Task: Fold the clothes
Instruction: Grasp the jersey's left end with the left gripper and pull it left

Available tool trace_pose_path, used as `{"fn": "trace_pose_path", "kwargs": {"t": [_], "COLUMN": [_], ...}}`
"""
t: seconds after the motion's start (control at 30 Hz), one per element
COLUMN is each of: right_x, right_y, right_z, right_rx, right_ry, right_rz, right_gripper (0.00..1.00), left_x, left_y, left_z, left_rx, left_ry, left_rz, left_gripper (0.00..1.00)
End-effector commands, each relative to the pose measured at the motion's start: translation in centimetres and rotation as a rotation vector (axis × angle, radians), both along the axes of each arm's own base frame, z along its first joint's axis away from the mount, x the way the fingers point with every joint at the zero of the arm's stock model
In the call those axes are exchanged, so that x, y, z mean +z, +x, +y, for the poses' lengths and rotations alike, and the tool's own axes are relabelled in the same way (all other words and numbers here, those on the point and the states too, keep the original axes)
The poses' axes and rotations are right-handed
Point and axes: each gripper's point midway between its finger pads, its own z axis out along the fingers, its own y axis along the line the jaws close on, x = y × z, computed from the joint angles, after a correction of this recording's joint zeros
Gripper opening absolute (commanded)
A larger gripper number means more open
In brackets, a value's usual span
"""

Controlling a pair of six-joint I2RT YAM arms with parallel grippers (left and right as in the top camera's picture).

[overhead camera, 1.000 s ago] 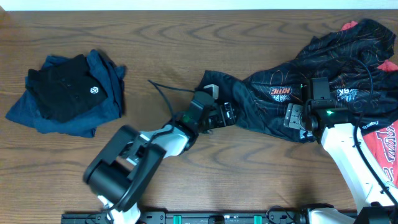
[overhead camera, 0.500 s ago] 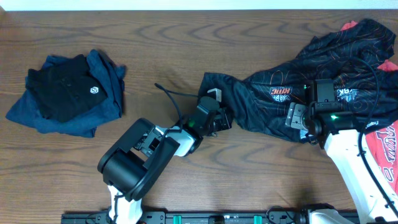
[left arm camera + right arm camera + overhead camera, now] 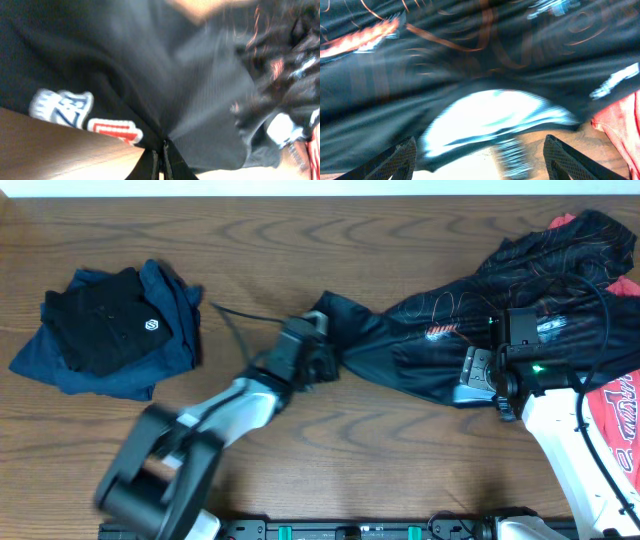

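Left gripper (image 3: 161, 159): pinched shut on the black jersey (image 3: 420, 345) at its left end, mid-table | Right gripper (image 3: 479, 147): fingers spread wide over the jersey's printed cloth | Jersey: stretched from the wooden table (image 3: 300, 240) centre to its right edge, touching a red garment (image 3: 612, 415) | Folded dark shirts (image 3: 110, 330): far left

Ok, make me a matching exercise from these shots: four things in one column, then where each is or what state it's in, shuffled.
Things:
1. left pincer
2. right pincer
3. blue and black pile
4. red garment

Places or states:
A. far left of the table
B. shut on the black jersey
C. at the table's right edge
D. open over the black jersey

Pairs: 1-B, 2-D, 3-A, 4-C
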Motion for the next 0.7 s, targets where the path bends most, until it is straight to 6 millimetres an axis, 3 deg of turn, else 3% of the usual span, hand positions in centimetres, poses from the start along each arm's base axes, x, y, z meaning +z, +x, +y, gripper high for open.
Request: {"fn": "trace_pose_path", "kwargs": {"t": [0.0, 0.13, 0.23, 0.33, 0.4, 0.43, 0.47, 0.5, 0.67], "right_x": [0.6, 0.6, 0.6, 0.5, 0.5, 0.5, 0.5, 0.5, 0.5], "right_y": [0.1, 0.1, 0.0, -0.1, -0.1, -0.2, -0.1, -0.1, -0.2], "right_z": [-0.7, -0.6, -0.6, -0.6, -0.6, -0.7, -0.6, -0.6, -0.7], "right_rx": [-0.019, -0.019, -0.019, -0.018, -0.018, -0.019, -0.019, -0.019, -0.019], "right_ry": [-0.018, -0.017, -0.017, -0.018, -0.018, -0.018, -0.018, -0.018, -0.018], "right_rz": [-0.019, -0.019, -0.016, -0.011, -0.009, -0.009, -0.009, -0.009, -0.008], "right_gripper": [0.79, 0.79, 0.79, 0.79, 0.79, 0.79, 0.79, 0.79, 0.80], "left_x": [3.2, 6.3, 7.9, 8.2, 7.7, 7.3, 6.7, 6.2, 2.9], "left_y": [2.8, 6.7, 8.4, 8.7, 7.9, 7.3, 6.3, 5.6, -0.4], "left_z": [5.3, 13.6, 18.3, 20.6, 19.4, 18.5, 16.7, 15.7, 9.7], "left_rx": [0.052, 0.279, 0.389, 0.430, 0.378, 0.341, 0.275, 0.237, 0.065], "left_ry": [0.088, 0.136, 0.147, 0.132, 0.066, 0.029, -0.014, -0.037, -0.088], "left_rz": [-0.159, -0.262, -0.320, -0.319, -0.268, -0.233, -0.183, -0.145, 0.135], "left_gripper": [0.06, 0.06, 0.06, 0.30, 0.58, 0.66, 0.88, 0.98, 0.98]}}
